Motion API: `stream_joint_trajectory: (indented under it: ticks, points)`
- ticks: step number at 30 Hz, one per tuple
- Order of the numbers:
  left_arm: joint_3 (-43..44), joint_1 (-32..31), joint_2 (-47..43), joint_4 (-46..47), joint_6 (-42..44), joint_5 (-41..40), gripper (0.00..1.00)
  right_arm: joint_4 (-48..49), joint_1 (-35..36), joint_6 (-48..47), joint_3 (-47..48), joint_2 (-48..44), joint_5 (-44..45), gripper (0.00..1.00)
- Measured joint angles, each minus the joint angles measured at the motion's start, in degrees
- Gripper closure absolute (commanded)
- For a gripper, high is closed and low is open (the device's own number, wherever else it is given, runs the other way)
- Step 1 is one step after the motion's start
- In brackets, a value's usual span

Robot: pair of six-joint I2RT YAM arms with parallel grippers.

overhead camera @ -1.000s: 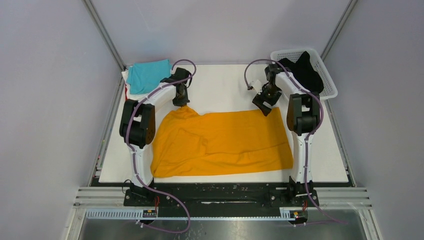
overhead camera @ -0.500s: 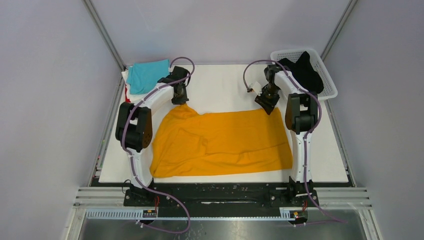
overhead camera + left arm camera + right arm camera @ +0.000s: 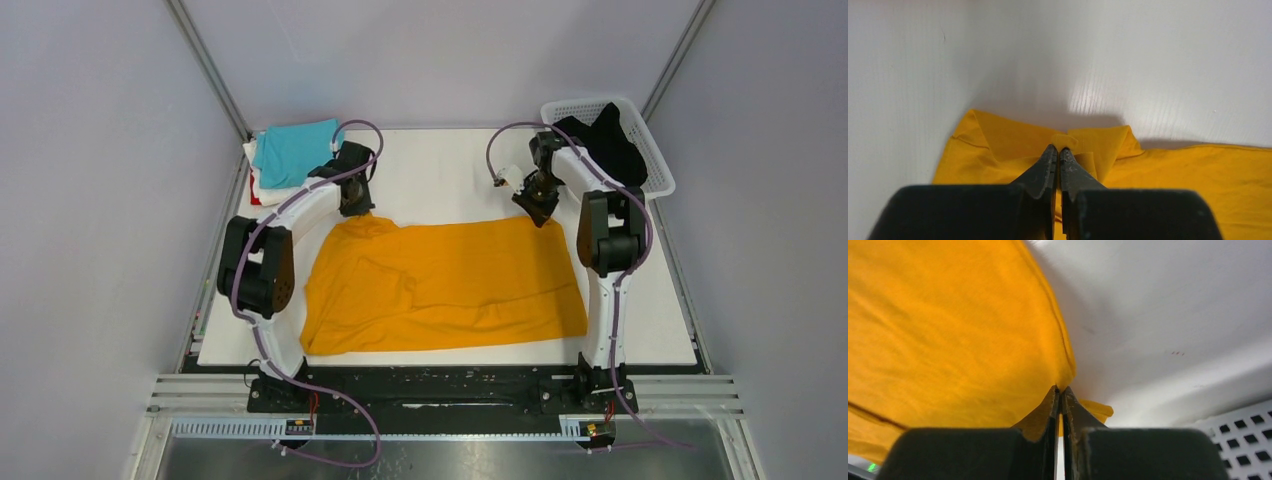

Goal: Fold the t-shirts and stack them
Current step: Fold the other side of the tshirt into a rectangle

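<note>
The orange-yellow t-shirt [image 3: 450, 285] lies spread across the middle of the white surface [image 3: 440, 170] in the top view, its left part rumpled; the left gripper [image 3: 1058, 151] is clamped on a small bunch of cloth at the shirt's upper left corner, and the right gripper [image 3: 1060, 390] is pinched shut on the hem at its upper right corner; a turquoise t-shirt [image 3: 295, 152] sits on a pile at the upper left of the frame and a black t-shirt [image 3: 612, 148] hangs in the basket [image 3: 655, 150] at the upper right. The step in hand looks like a fold of the upper edge toward the bottom of the frame; to do it well, the 2 grippers should probably rise together and level, draw slightly apart so the edge goes taut, then carry it down in parallel; the thin pinches may slip if either arm runs ahead, and the creased left side likely needs that tension to lie flat.
</note>
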Motion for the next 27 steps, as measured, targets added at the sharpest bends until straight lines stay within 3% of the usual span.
stream_joint_trajectory:
  ticks: [7,13,27]
  points:
    - [-5.38,-1.81,-5.77,1.60,-2.10,-0.17,1.00,13.46,2.80,-0.79,-20.81,-16.98,-1.64,0.95]
    - [-11.02,-4.98,-11.15,2.97,-3.63,-0.74,1.00,23.87,4.22,-1.27,-31.85,-27.76,-1.77,0.95]
    - [-27.58,-9.92,-31.91,2.75,-8.46,-5.11,1.00,30.93,6.84,-4.59,-55.89,-51.30,-1.75,0.97]
